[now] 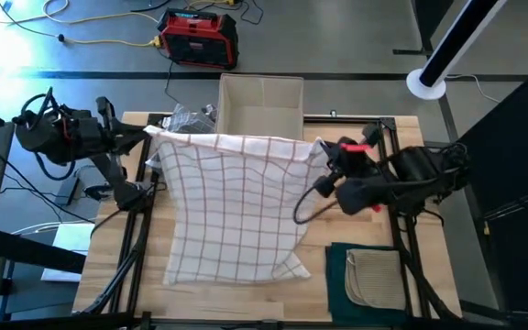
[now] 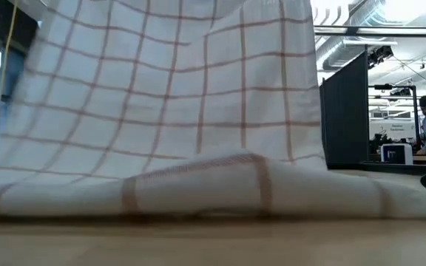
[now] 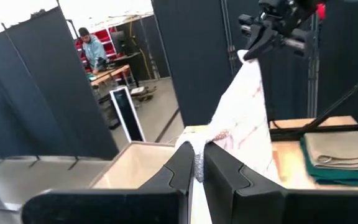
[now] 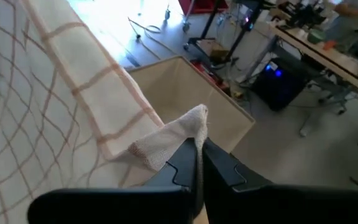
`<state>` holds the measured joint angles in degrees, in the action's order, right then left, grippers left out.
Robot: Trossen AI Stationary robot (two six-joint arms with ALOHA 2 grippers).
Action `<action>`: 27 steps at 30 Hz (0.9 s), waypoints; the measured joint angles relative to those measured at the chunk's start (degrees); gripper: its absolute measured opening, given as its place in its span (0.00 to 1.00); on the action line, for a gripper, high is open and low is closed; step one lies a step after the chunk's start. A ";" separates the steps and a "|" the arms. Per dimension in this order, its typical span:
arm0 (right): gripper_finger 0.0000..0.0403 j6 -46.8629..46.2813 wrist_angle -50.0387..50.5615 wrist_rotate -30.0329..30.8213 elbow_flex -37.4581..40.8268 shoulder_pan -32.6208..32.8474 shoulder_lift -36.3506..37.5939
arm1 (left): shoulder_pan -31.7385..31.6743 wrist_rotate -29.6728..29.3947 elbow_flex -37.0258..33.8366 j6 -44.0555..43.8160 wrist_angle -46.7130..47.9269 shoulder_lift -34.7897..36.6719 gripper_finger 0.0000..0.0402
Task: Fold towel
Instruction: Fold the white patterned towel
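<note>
The towel [image 1: 232, 206], white with thin red-brown checks, is held up by its two far corners, the ones nearest the open beige box [image 1: 261, 105] at the table's [image 1: 200, 298] back edge, and its top edge stretches taut between the two grippers just in front of that box. From there the cloth slopes away from the box and down, its lower part lying spread on the wooden table; in the low view that lower hem [image 2: 198, 166] rests folded on the tabletop while the rest rises like a curtain. The left gripper [image 1: 150, 134] sits at the towel's corner on the box's left side, its fingers [image 3: 225, 171] drawn narrow and pinching a bunched twist of the cloth between them. The right gripper [image 1: 326, 151] sits at the opposite corner, on the box's right side, its fingers [image 4: 219, 163] likewise nearly together with a small peak of towel corner [image 4: 188, 124] sticking up from between them. Both corners hang above the table, level with each other. A folded stack of green and tan cloths [image 1: 369, 273] lies on the table well apart from the box, near the towel's lower right corner. Crumpled clear plastic [image 1: 186, 117] lies just beside the box's left wall. A person [image 3: 91, 46] shows at a bench in the room far beyond the box.
</note>
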<state>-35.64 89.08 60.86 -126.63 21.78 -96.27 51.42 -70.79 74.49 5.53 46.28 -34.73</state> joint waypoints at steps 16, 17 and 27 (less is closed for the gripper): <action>0.00 41.94 -51.62 -12.42 -4.20 9.12 0.72 | 0.02 38.92 -1.87 28.83 -46.71 -2.64 0.03; 0.00 43.95 -55.23 -14.92 -4.48 10.15 0.74 | 0.02 42.15 -1.82 29.34 -48.67 -2.73 0.03; 0.00 50.40 -72.50 -40.59 -4.70 19.90 0.74 | 0.04 59.65 -1.56 26.19 -57.60 -7.58 0.03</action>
<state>14.77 16.58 20.27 -131.33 41.67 -95.53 51.46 -11.13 72.94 31.73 -11.32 -42.31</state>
